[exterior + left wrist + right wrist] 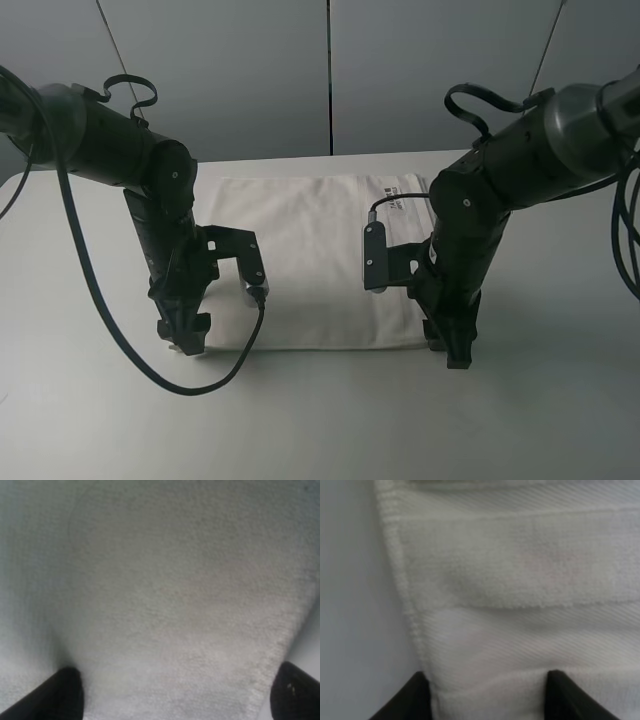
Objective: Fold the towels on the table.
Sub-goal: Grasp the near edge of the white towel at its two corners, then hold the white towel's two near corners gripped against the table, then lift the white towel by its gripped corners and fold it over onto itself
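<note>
White terry cloth fills the space between both arms: the towel lies flat on the table, with one pincer at each of its near corners.

The left pincer points down at the corner on its own side. In its wrist view the two dark fingertips stand wide apart, with plain pile running right across the gap between them. Its jaws are apart and nothing is clamped.

The right pincer is down at the opposite near corner. Its fingertips are also apart and straddle the towel's hemmed side edge, with bare table on the outer side of one tip. Just ahead of this pincer lies the woven border band, ribbed and smooth, and a strip of fluffier terry beyond it.

On writing, there is a small white label on the towel's far end, well beyond the right pincer and partly behind that arm. It carries dark print, but the print is too small to read.
</note>
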Robot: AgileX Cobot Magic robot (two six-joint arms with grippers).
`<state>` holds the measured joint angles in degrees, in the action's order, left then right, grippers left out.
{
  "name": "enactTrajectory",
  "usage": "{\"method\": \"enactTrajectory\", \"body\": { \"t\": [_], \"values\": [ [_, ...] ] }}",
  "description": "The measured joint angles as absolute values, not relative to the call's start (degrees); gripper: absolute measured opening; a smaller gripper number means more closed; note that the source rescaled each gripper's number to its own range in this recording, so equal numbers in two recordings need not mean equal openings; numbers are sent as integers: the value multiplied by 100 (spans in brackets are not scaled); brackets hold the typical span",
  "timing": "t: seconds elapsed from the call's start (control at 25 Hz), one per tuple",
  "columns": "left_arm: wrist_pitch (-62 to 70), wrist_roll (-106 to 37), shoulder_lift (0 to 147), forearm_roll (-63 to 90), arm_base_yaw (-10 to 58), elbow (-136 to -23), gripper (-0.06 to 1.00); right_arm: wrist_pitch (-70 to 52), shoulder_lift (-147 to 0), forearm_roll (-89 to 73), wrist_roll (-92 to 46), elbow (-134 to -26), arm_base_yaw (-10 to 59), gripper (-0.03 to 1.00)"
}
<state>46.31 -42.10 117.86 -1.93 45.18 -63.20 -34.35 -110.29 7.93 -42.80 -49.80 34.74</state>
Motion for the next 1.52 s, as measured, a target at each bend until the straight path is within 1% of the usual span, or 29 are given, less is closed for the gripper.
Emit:
{"method": "enactTrajectory", "body": {
  "t": [0.24, 0.32, 0.44, 0.52, 0.56, 0.92, 1.0, 1.04, 1.12, 1.16, 1.24, 1.28, 1.52],
  "values": [
    [4621, -4197, 11786, -193, 4518, -6320, 98, -3410, -11029, 793, -4293, -4968, 3474, 54],
    [4621, -4197, 11786, -193, 4518, -6320, 98, -3410, -11029, 793, -4303, -4968, 3474, 50],
    [4621, -4197, 11786, -193, 4518, -6320, 98, -3356, -11029, 819, -4303, -4968, 3474, 30],
    [4621, -4197, 11786, -193, 4518, -6320, 98, -3314, -11029, 827, -4303, -4968, 3474, 12],
    [4621, -4197, 11786, -193, 4518, -6320, 98, -3310, -11029, 831, -4303, -4968, 3474, 6],
    [4598, -4193, 11786, -193, 4518, -6320, 98, -3300, -11029, 831, -4303, -4968, 3474, 5],
    [4588, -4183, 11786, -193, 4518, -6320, 95, -3300, -11029, 831, -4303, -4968, 3474, 5],
    [4551, -4183, 11786, -204, 4518, -6320, 91, -3300, -11029, 831, -4303, -4968, 3474, 5],
    [4420, -4171, 11801, -325, 4518, -6320, 66, -3300, -11029, 831, -4303, -4968, 3474, 5],
    [4344, -4171, 11800, -423, 4518, -6333, 48, -3298, -11029, 831, -4303, -4968, 3474, 5],
    [4293, -4171, 11813, -472, 4518, -6341, 9, -3277, -11029, 831, -4303, -4968, 3474, 5],
    [4284, -4171, 11813, -486, 4518, -6341, 1, -3277, -11029, 831, -4303, -4968, 3474, 5],
    [4284, -4138, 11826, -581, 4518, -6356, 0, -3257, -11029, 831, -4303, -4968, 3474, 5]
  ]
}}
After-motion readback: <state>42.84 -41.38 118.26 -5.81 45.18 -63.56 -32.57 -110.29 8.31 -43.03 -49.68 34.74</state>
